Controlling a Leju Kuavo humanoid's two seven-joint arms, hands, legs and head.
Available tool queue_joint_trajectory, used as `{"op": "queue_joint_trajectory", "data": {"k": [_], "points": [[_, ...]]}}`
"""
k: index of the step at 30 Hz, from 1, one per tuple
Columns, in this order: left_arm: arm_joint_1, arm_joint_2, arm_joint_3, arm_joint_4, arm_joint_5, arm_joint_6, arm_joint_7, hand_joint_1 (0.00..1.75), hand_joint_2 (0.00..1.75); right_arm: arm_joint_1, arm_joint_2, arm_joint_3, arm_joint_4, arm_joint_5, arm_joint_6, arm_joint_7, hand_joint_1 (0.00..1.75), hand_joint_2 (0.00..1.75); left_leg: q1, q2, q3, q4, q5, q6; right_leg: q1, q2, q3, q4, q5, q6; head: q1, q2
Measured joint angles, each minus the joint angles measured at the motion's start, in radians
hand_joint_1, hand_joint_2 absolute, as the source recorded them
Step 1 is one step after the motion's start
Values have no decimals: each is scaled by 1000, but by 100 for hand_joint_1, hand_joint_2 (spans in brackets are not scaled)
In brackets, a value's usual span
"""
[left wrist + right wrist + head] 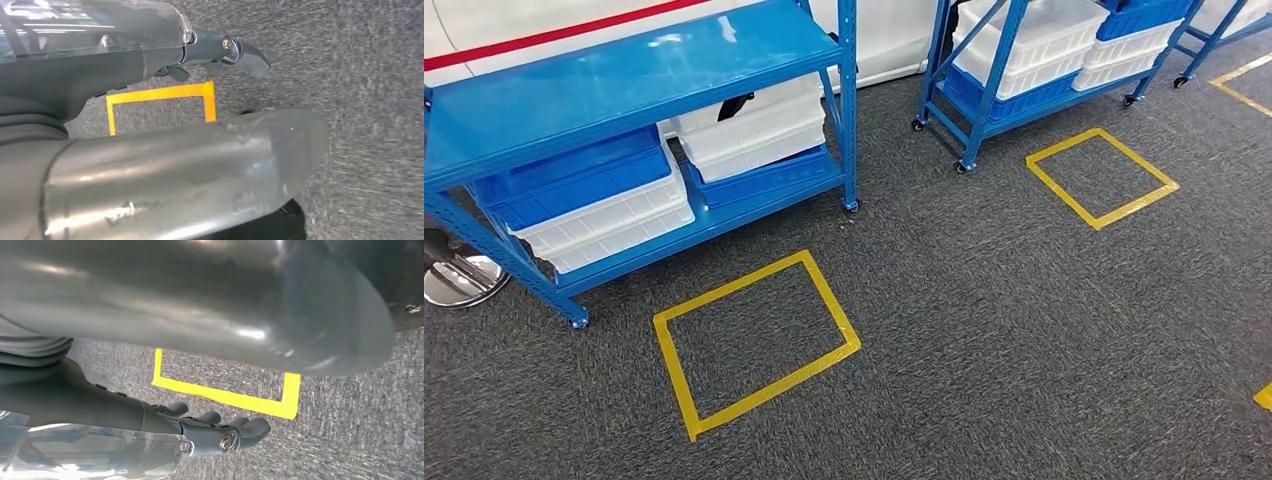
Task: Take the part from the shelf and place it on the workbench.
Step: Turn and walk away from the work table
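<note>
- You see grey carpet (pixel 1024 350) across the floor.
- A yellow tape square (pixel 754 340) lies just in front of the near rack; a second yellow tape square (pixel 1101 176) lies in front of the far rack.
- A chrome round base (pixel 459 280) sits at the left edge, partly behind the rack leg.
- A white wall with a red stripe (pixel 554 35) runs behind.

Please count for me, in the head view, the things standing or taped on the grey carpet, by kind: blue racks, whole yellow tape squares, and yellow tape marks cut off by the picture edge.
Blue racks: 3 (the far right one shows only in part)
Whole yellow tape squares: 2
Cut-off yellow tape marks: 2
Total: 7
</note>
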Motion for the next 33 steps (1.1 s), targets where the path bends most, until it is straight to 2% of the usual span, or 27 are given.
{"op": "queue_joint_trajectory", "data": {"k": [3,4,6,8,9,10,11,12,13,14,15,17,19,21,23,24,25,26,28,29,31,33], "points": [[1,0,8,0,0,1,-3,0,0,-2,-3,0,0,0,29,-12,0,0,0,-4,14,-22,-2,20,-2,-1,4,17,9,20,0,0],[2,0,9,0,-3,2,-4,0,0,-1,-5,-1,0,0,40,-17,0,0,2,-7,21,-26,-1,26,-3,4,-1,36,3,26,2,0],[2,0,9,0,-7,3,-4,0,0,-1,-13,-2,0,0,55,-24,0,0,4,-9,31,-30,1,34,-6,19,-43,116,-49,33,6,0],[1,0,10,0,-10,3,-3,0,0,0,-18,-5,0,0,60,-25,0,0,4,-12,33,-29,-2,37,-7,28,-115,235,-104,39,9,0],[1,0,10,0,-11,3,-2,0,0,0,-20,-6,0,0,60,-26,0,0,3,-14,36,-29,-5,37,-7,29,-140,270,-110,41,9,0],[2,0,10,0,-11,3,-2,0,0,1,-21,-6,0,0,60,-26,0,0,3,-17,40,-29,-8,36,-7,29,-150,272,-96,41,10,0],[3,0,10,0,-11,3,-1,0,0,2,-23,-7,0,0,60,-26,0,0,4,-20,48,-29,-13,34,-7,29,-139,234,-61,41,10,0],[3,-1,10,0,-11,3,-1,0,0,3,-25,-7,0,0,60,-26,0,0,4,-23,56,-29,-19,31,-7,30,-115,167,-14,40,10,0],[4,-2,10,0,-11,4,0,0,0,4,-27,-7,0,0,61,-26,0,0,4,-25,63,-29,-25,27,-7,32,-89,104,21,36,10,0],[3,-3,11,0,-11,4,0,0,0,5,-28,-7,1,0,61,-26,0,0,4,-27,68,-28,-30,22,-4,34,-70,52,36,31,11,0],[2,-3,11,0,-11,5,0,0,0,5,-29,-8,1,0,61,-26,0,0,3,-28,68,-28,-35,16,-2,35,-61,23,43,23,11,0],[1,-3,11,0,-11,6,1,0,0,5,-29,-9,2,-1,62,-26,0,0,2,-29,70,-21,-39,4,2,36,-58,14,33,6,10,0],[1,-2,12,0,-12,8,2,0,0,6,-29,-9,2,-1,63,-25,0,0,3,-27,68,5,-45,-6,-1,33,-45,10,38,-8,9,0],[0,-2,12,0,-12,11,4,0,0,6,-29,-9,2,-1,66,-26,0,0,6,-21,25,88,-73,-14,-2,30,-33,6,33,-19,4,0],[1,-2,12,0,-13,14,7,0,0,6,-29,-9,2,-1,71,-26,0,0,7,-18,-52,213,-126,-19,1,28,-26,6,26,-26,0,0],[1,-2,12,0,-14,15,8,0,0,6,-29,-10,2,-1,72,-26,0,0,8,-17,-85,258,-143,-20,2,28,-22,6,22,-28,1,0],[2,-2,12,0,-15,16,10,0,0,6,-29,-10,2,-1,73,-26,0,0,8,-17,-104,273,-141,-20,3,28,-16,6,17,-28,0,0],[3,-2,13,0,-16,17,11,0,0,7,-29,-10,2,-1,74,-25,0,0,8,-17,-106,251,-115,-18,4,29,-9,6,12,-28,0,0],[4,-2,13,0,-16,18,13,0,0,7,-29,-10,2,1,74,-26,0,0,5,-14,-71,127,-23,-8,6,29,6,6,2,-27,1,0],[4,-2,13,0,-17,18,14,0,0,8,-29,-10,2,2,75,-26,0,0,2,-11,-53,68,1,-2,7,28,11,6,-1,-25,1,0],[3,-2,14,0,-17,18,14,0,0,7,-29,-10,2,3,75,-27,0,0,-4,-7,-36,12,12,7,8,27,12,7,-7,-17,2,0],[3,-3,14,0,-14,17,16,0,0,6,-29,-10,2,3,75,-28,0,0,-5,-9,-31,5,20,4,10,25,13,9,-13,-15,2,0]]}}
